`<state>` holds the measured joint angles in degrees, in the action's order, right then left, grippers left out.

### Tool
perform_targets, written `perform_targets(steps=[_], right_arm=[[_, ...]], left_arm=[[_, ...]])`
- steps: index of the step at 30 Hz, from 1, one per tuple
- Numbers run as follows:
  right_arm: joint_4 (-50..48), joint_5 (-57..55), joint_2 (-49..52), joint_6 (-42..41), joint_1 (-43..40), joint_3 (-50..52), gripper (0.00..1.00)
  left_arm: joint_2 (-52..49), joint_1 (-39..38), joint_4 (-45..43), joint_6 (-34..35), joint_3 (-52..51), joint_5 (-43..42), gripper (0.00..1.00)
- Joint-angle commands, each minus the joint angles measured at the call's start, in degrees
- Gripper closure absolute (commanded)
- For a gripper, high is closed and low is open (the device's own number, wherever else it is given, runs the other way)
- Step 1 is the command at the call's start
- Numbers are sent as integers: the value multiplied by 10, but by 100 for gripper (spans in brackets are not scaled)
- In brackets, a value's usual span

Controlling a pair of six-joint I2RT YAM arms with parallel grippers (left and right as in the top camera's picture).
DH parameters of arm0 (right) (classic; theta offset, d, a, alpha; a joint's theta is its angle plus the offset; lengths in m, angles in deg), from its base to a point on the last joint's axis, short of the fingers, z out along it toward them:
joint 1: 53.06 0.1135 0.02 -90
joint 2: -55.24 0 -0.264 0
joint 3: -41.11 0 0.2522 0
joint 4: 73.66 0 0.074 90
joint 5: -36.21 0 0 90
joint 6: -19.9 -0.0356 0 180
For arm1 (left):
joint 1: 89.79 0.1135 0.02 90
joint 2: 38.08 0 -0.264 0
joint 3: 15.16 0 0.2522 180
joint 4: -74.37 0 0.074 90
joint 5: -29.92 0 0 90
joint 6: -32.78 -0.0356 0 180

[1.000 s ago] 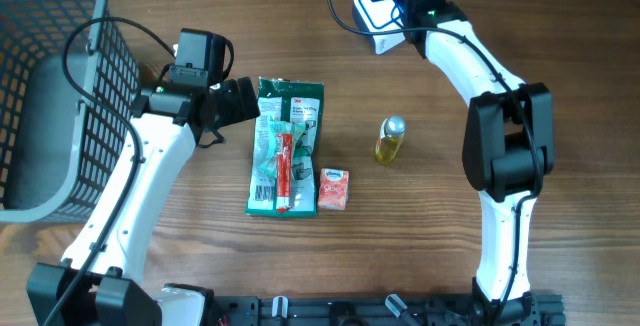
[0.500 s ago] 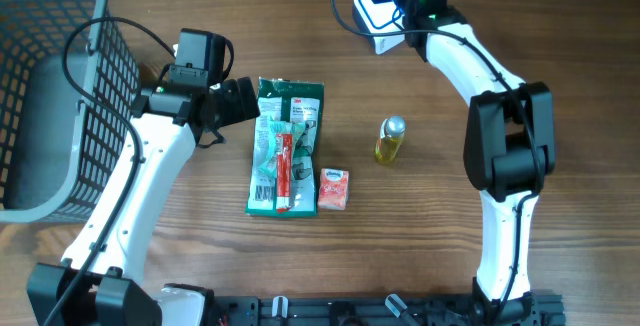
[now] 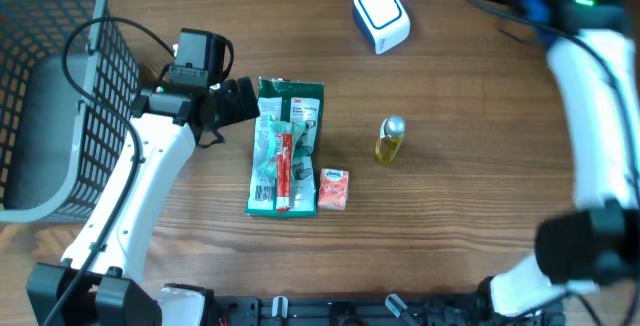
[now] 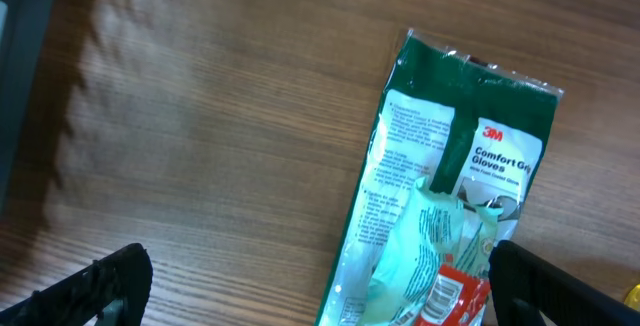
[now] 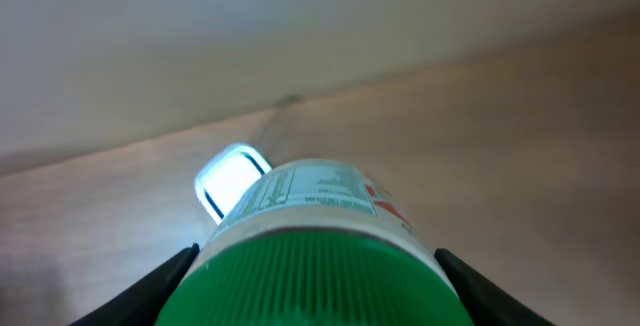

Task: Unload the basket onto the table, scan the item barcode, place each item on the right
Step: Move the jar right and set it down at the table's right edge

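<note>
1. The right pincer point(image 5: 318, 301) is clamped on the green-capped bottle point(image 5: 312, 194). In the right wrist view the bottle sits right between the two dark fingers point(image 5: 165, 288), and its ribbed cap fills the bottom of the shot.
2. Looks-wise, it has a bright green cap with fine ridges and a white label above it with small printed text and a bit of red on the right edge. I can't make out a barcode.
3. The scanner point(image 5: 232, 178) is out past the bottle, ahead of that pincer and a little to its left. It's a white box with a lit window, sitting on the desk point(image 5: 480, 136). From overhead the scanner point(image 3: 381, 16) is well off to the side of the blurry right arm.
4. The left pincer point(image 4: 318, 256) is spread wide open and holding nothing.
5. Just ahead of it, on the right, lies a green glove pack point(image 4: 460, 176) flat on the desk.
6. Beyond that pack are an orange tissue packet point(image 3: 333, 188) and a small yellow bottle point(image 3: 389, 140).
7. The basket point(image 3: 40, 96) is to the left of the left pincer.
</note>
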<state>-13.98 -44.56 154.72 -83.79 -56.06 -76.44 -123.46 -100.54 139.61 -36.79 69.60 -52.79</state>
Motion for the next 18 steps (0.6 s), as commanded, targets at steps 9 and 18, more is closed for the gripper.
perform_targets(steps=[9,18], right_arm=[[172,-54,15,47,-96,108,63],[35,-101,16,23,-151,277,60]], left_arm=[[5,3,0,-7,9,5,0],[5,3,0,-7,9,5,0]])
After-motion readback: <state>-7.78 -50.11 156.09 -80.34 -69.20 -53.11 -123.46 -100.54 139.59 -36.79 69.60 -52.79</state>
